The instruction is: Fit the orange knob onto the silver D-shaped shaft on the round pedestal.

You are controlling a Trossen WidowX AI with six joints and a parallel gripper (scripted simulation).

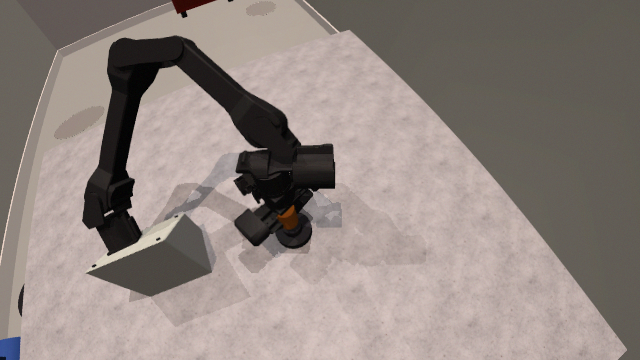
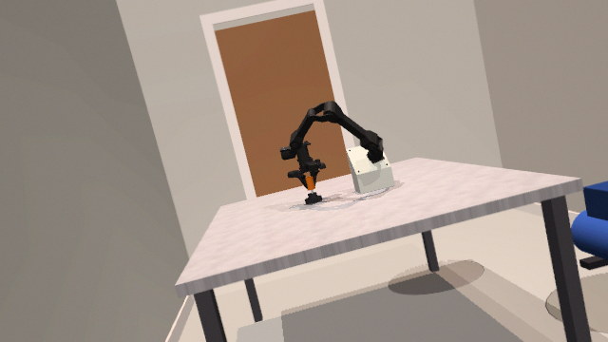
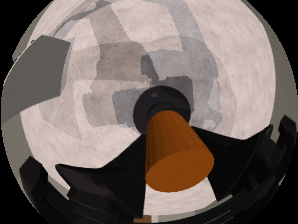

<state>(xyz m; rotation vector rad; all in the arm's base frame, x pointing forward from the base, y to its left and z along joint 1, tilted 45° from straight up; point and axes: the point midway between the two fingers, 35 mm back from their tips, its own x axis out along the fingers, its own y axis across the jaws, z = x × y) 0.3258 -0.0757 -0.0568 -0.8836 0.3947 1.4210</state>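
Pale wedge-shaped block [image 1: 182, 260] [image 2: 375, 181] [image 3: 42, 75] stands on desk [image 1: 450, 250] [image 2: 380, 214] [image 3: 240, 65], well apart from pincer [image 1: 280, 217] [image 2: 310, 182] [image 3: 168, 133], blocking low passage that side. Round dark pedestal [image 1: 295, 240] [image 2: 313, 199] [image 3: 142, 107] directly below pincer obstructs descent. Opposite block, open room beside pincer.

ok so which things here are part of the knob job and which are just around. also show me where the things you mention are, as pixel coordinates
Part of the job:
- knob [image 1: 288, 219] [image 2: 310, 183] [image 3: 180, 170], held in the hand [image 1: 287, 218] [image 2: 310, 182] [image 3: 168, 133]
- pedestal [image 1: 294, 239] [image 2: 313, 199] [image 3: 142, 111], under the knob
- shaft [image 2: 312, 192], just visible between them

Just around:
- door [image 2: 280, 95]
- blue thing [image 1: 9, 348] [image 2: 591, 233], at the edge of view
- red thing [image 1: 192, 4]
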